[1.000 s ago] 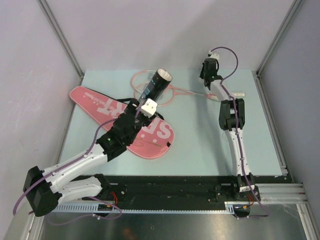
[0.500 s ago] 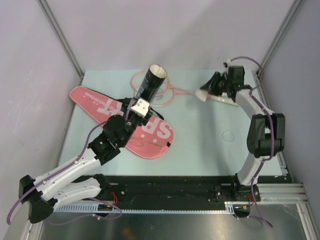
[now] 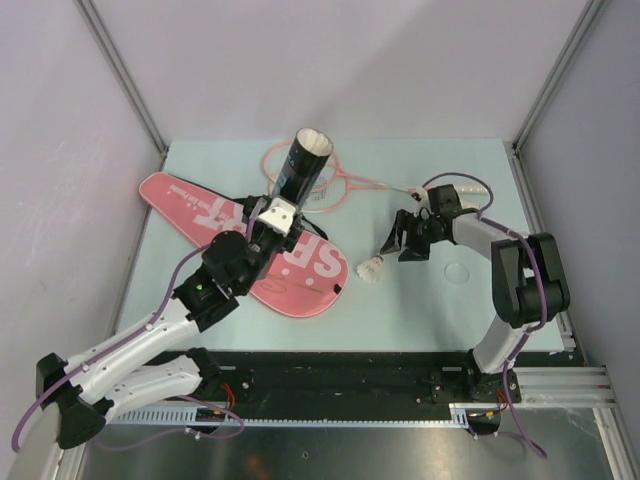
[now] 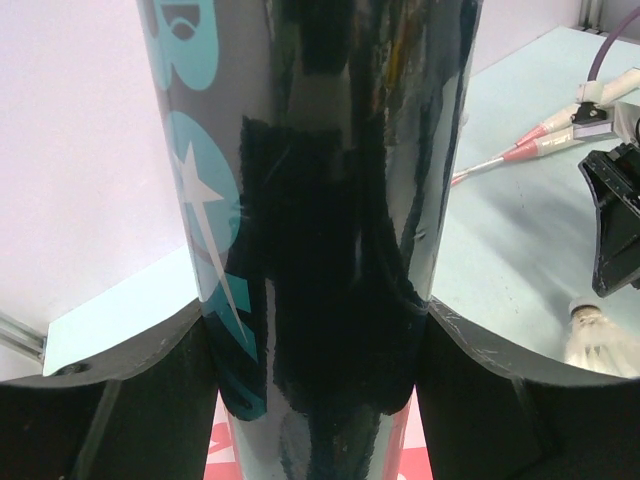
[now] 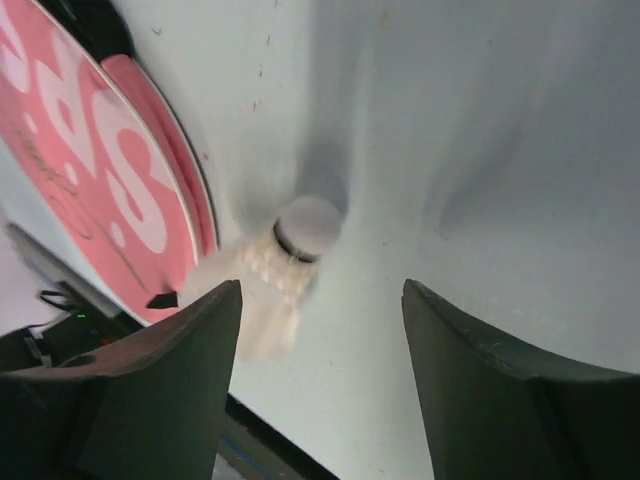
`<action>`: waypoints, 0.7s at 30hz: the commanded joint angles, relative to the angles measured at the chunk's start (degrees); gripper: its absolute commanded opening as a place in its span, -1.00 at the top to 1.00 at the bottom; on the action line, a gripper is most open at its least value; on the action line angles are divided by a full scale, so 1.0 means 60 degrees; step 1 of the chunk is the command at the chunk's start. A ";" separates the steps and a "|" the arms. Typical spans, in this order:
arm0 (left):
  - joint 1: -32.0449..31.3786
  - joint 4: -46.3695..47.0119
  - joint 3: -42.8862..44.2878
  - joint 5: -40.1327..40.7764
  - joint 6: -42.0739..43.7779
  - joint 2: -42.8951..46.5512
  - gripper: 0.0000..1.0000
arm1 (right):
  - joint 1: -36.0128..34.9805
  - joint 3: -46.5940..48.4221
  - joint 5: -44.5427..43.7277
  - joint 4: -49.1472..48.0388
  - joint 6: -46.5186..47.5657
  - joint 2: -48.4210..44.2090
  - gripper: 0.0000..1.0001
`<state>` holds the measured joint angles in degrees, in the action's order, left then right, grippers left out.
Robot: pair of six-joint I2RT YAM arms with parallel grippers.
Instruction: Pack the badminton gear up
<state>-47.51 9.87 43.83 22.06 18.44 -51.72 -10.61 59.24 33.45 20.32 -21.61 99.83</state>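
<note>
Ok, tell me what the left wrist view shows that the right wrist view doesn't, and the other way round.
Only the left wrist view: the tube clamped between the left fingers, with racket handles behind it. Only the right wrist view: the white lettering on the bag. Both: the shuttlecock lying loose on the table, and the open right fingers near it.

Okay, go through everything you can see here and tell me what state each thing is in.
Dark cylindrical tube: gripped, tilted, open end up.
Left gripper: shut on the tube.
Right gripper: open, holding nothing.
White feather shuttlecock: loose on its side, ungripped.
Pink racket-shaped bag: lying flat; open or closed unclear.
Pink-framed rackets: on the table, unpacked.
</note>
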 commanded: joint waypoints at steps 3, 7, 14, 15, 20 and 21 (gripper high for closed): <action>-0.0110 0.0596 0.0194 0.0102 -0.0011 0.0242 0.80 | -0.1422 -0.0307 -0.3256 0.0496 0.1445 -0.2058 -0.51; -0.0110 0.0582 0.0209 -0.0015 -0.0099 0.0256 0.79 | -0.2843 -0.1332 -0.5322 -0.0365 0.1989 -0.3465 -0.54; -0.0110 0.0582 0.0209 -0.0089 -0.0143 0.0212 0.80 | -0.4236 -0.1525 -0.7637 -0.1422 0.1814 -0.3355 -0.44; -0.0110 0.0582 0.0194 -0.0060 -0.0129 0.0198 0.80 | -0.4382 -0.1437 -0.7786 -0.1467 0.1785 -0.3222 -0.33; -0.0139 0.0582 0.0180 0.0014 -0.0070 0.0096 0.81 | -0.5144 -0.1422 -0.8460 -0.1350 0.1930 -0.2679 -0.29; -0.0139 0.0582 0.0194 -0.0015 -0.0070 0.0095 0.81 | -0.5261 -0.1436 -0.8577 -0.1335 0.1989 -0.2650 -0.32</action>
<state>-47.94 9.76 43.83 22.24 18.46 -51.75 -39.09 50.26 -11.27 14.24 -11.29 82.91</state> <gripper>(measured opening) 0.702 0.644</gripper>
